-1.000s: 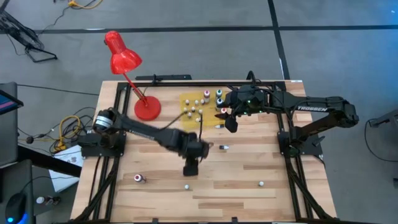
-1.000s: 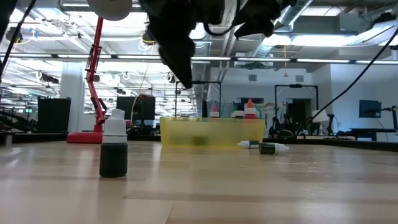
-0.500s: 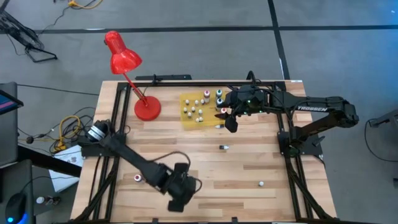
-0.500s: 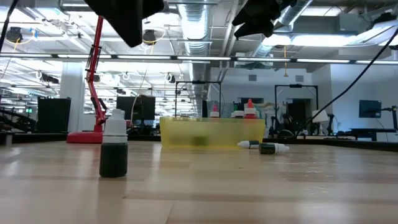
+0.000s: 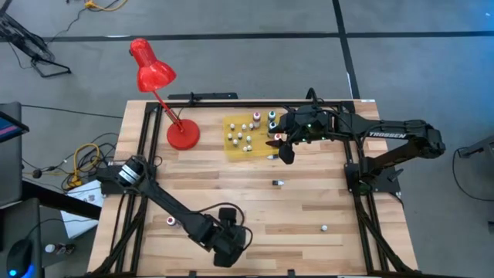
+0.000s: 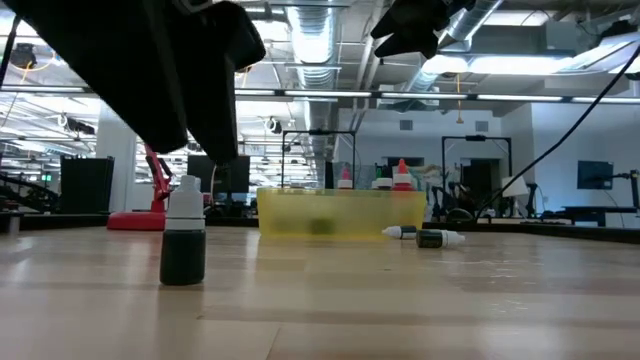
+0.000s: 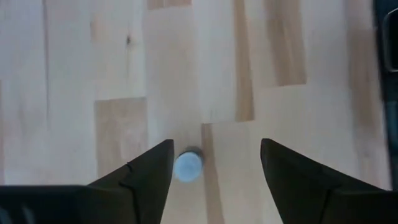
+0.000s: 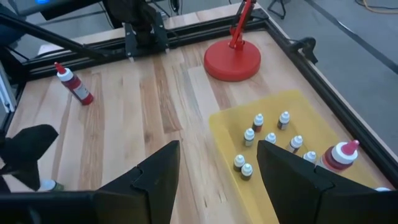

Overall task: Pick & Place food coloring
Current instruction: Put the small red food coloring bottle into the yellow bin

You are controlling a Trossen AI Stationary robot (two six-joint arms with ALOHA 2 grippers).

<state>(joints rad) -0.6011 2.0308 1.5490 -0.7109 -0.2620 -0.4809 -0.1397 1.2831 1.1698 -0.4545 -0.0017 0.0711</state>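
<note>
The food coloring bottles are tiny, with pale caps. Several stand on the yellow mat (image 5: 247,133) at the far middle of the table. One dark green bottle (image 6: 184,243) stands upright near the near edge, and its cap (image 7: 188,167) shows from above. My left gripper (image 7: 216,149) hangs open above this bottle with a finger on either side, touching nothing; in the high view the left gripper (image 5: 229,241) hides it. My right gripper (image 5: 284,154) waits open and empty over the mat's right edge.
A red desk lamp (image 5: 182,133) stands left of the mat. Loose bottles are on the table: a red one (image 5: 174,222) near the left, one (image 5: 278,183) in the middle, one (image 5: 324,228) near the right. Larger red bottles stand on the mat.
My left arm has swung from the middle of the table toward the near edge and come over the upright dark green bottle. The bottle has stayed where it was.
</note>
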